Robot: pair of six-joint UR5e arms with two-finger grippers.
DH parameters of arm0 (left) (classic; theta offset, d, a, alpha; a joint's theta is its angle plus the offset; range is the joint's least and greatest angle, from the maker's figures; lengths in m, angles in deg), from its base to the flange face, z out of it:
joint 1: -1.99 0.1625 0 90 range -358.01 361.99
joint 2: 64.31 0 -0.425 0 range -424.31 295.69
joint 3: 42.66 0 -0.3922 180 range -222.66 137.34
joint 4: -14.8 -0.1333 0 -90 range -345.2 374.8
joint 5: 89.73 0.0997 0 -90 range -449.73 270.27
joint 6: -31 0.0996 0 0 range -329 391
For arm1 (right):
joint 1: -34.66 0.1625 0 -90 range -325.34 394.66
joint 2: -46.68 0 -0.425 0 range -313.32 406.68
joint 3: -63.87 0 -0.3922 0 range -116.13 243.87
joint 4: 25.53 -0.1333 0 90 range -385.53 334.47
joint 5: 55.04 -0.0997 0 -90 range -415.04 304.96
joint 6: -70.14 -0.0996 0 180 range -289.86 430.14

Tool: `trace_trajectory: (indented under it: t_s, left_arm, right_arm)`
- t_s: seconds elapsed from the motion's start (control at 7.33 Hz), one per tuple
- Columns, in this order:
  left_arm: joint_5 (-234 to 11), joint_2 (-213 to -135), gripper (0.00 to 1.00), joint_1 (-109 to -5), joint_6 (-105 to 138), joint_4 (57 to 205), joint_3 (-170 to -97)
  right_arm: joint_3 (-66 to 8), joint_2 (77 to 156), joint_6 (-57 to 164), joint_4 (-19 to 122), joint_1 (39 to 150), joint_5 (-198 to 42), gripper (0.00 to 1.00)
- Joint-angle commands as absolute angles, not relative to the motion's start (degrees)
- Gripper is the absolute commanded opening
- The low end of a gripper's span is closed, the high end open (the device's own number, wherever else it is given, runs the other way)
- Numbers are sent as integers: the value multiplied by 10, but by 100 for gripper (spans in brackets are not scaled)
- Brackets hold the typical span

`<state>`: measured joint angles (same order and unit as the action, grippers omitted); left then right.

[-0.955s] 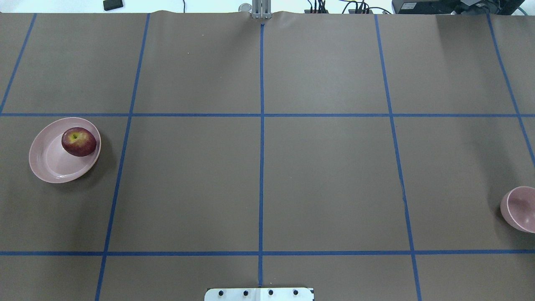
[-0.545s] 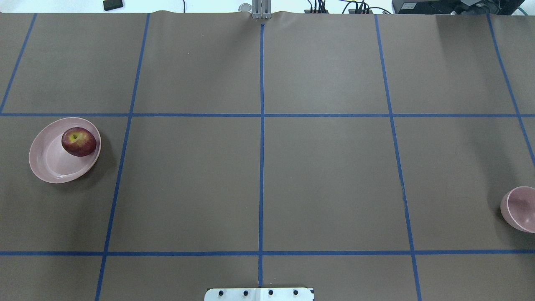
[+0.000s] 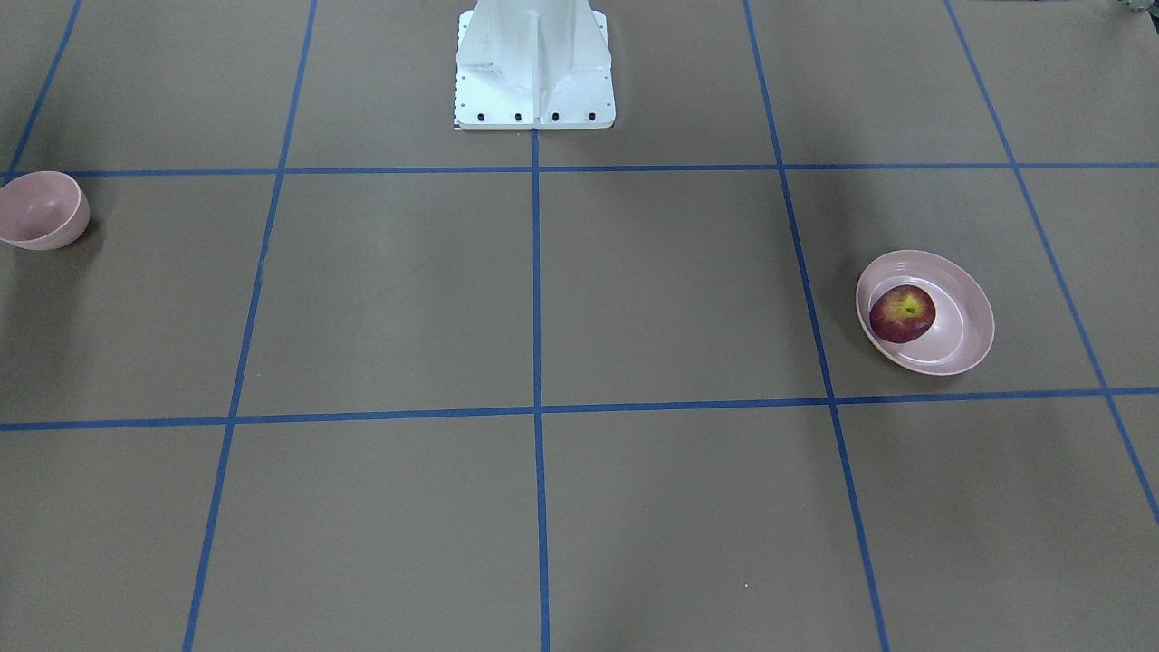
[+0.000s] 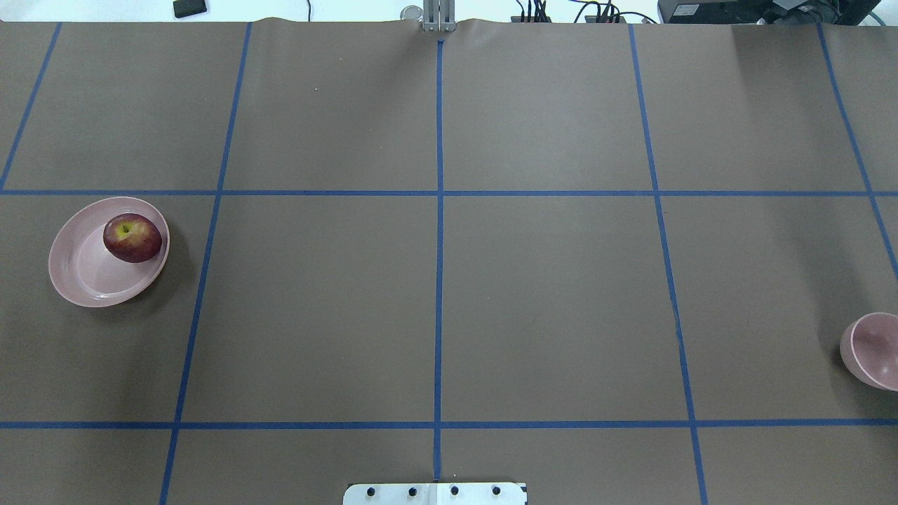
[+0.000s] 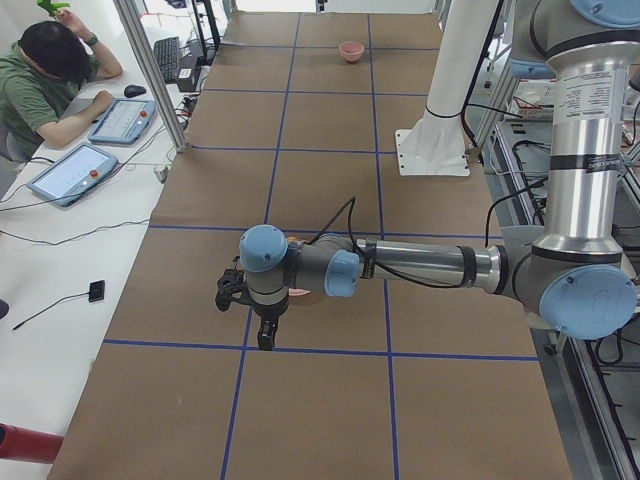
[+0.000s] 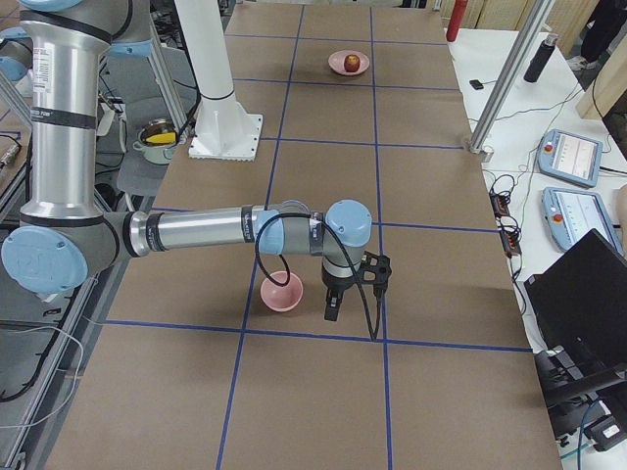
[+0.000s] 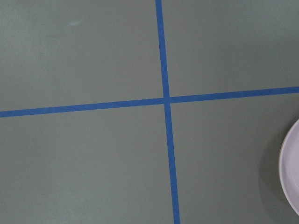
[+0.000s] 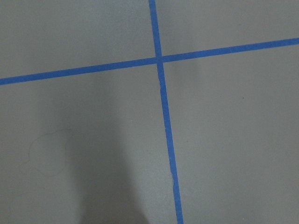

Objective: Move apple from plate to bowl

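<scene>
The dark-red apple (image 4: 132, 238) sits on the far right part of the shallow pink plate (image 4: 83, 272) at the table's left. It shows in the front view too, apple (image 3: 903, 313) on plate (image 3: 965, 328). The deep pink bowl (image 4: 872, 349) stands empty at the right edge, also in the front view (image 3: 41, 210). My left gripper (image 5: 265, 342) shows only in the exterior left view, hanging over the table by the plate. My right gripper (image 6: 331, 311) shows only in the exterior right view, just beside the bowl (image 6: 282, 293). I cannot tell whether either is open or shut.
Brown table cover with a blue tape grid. The robot's white base (image 3: 534, 68) stands at mid-table on the robot's side. The left wrist view shows only the plate's rim (image 7: 289, 172) at its right edge. Operator tablets (image 5: 75, 170) lie beyond the far table edge.
</scene>
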<state>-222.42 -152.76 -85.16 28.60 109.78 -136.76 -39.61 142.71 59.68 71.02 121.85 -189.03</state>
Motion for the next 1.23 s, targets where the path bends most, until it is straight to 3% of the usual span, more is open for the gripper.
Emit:
trace_trajectory:
  t_s: [0.0, 0.55, 0.82, 1.09]
  left_arm:
    - [-2189, -1528, 98, -851, 286, 1101, -1363]
    - [-2192, -1529, 98, -851, 288, 1106, -1364]
    - [-2192, -1530, 98, -850, 288, 1106, -1365]
    - [-2192, -1532, 98, -850, 290, 1108, -1365]
  right_arm:
    - [-396, 1423, 597, 710, 1219, -1871, 100]
    - [-393, 1401, 590, 711, 1205, -1877, 100]
    - [-419, 1449, 597, 681, 1176, -1945, 100]
    - [-413, 1551, 595, 495, 1144, -1963, 100]
